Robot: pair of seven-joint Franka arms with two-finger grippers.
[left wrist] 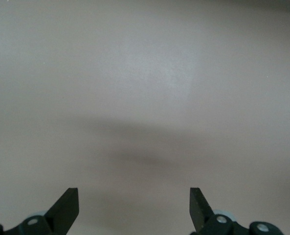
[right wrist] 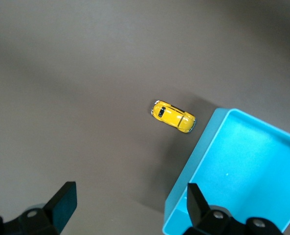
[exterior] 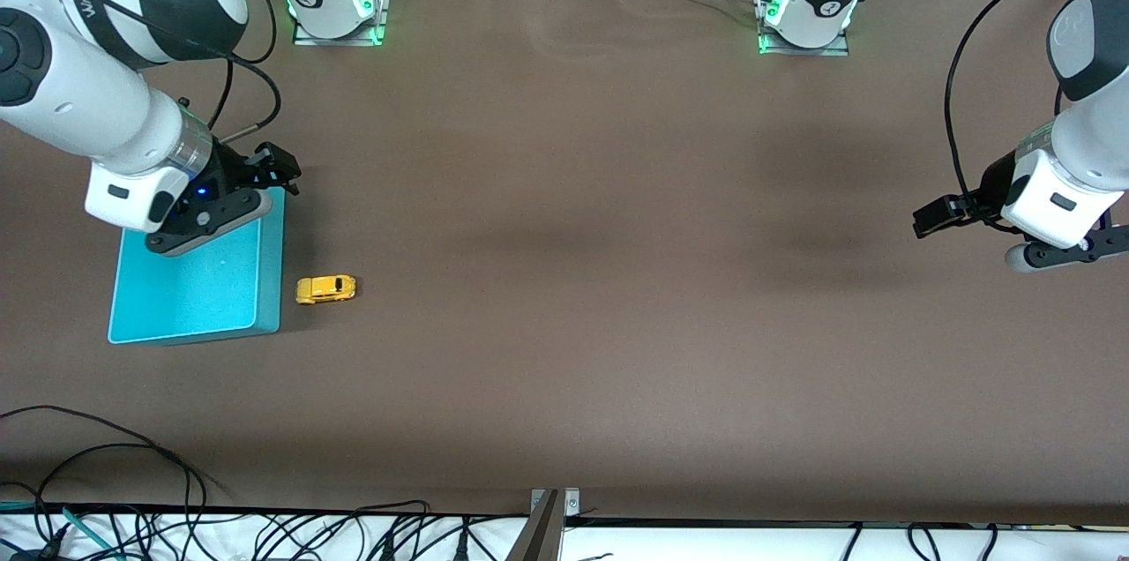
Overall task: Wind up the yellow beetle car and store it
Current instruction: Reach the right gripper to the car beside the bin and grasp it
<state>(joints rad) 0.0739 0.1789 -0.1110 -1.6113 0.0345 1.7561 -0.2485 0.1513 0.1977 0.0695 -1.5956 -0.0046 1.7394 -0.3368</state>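
The yellow beetle car stands on its wheels on the brown table, just beside the teal tray, on the tray's side toward the left arm's end. My right gripper hangs open and empty above the tray's edge, on that same side as the car. In the right wrist view the car lies ahead of the open gripper, with a corner of the tray beside it. My left gripper waits open over bare table at the left arm's end. The left wrist view shows the left gripper above plain tabletop.
The tray holds nothing. Both arm bases stand along the table's edge farthest from the front camera. Loose black cables lie past the table edge nearest that camera.
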